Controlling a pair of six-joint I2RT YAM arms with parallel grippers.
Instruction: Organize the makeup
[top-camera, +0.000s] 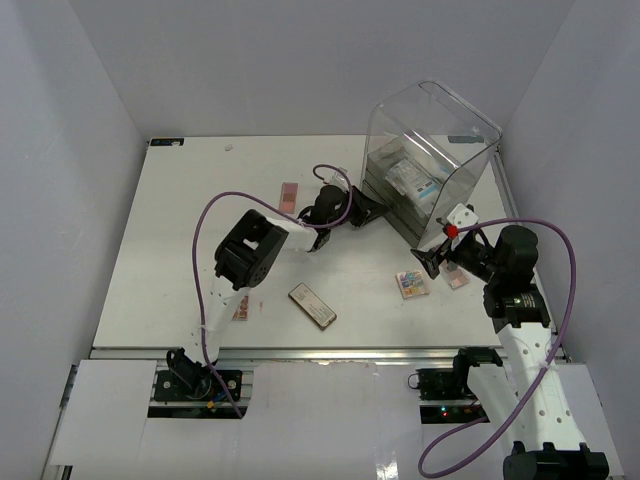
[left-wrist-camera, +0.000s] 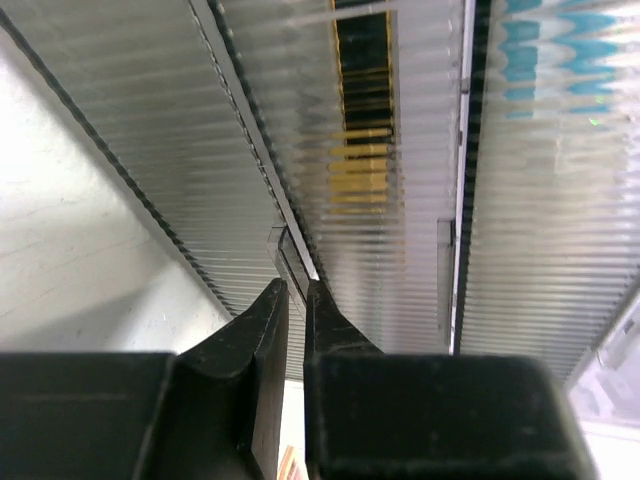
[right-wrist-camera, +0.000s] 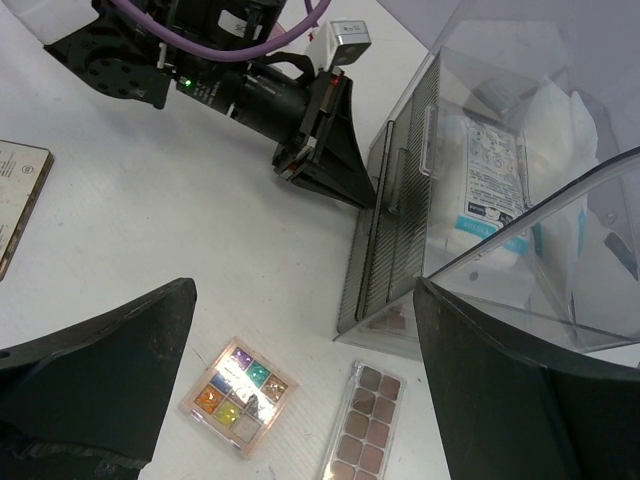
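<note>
Over near the tabletop's far right corner, the left end effector (left-wrist-camera: 295, 300) is pinched on the thin clear handle (left-wrist-camera: 284, 250) of the tall acrylic drawer box (top-camera: 430, 150). It's a tiny grip, so it could slip off or drag the whole box. The right end effector (right-wrist-camera: 300, 335) gapes wide over the square multicolour eyeshadow palette (right-wrist-camera: 240, 395) by the right edge.

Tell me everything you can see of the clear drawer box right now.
The clear drawer box stands upright at the far right of the table. It looks like transparent acrylic, with a rounded upper edge and ribbed drawer fronts low on the side facing the left arm. A white packet with blue print lies inside. The left gripper is pinched on a small clear drawer handle.
</note>
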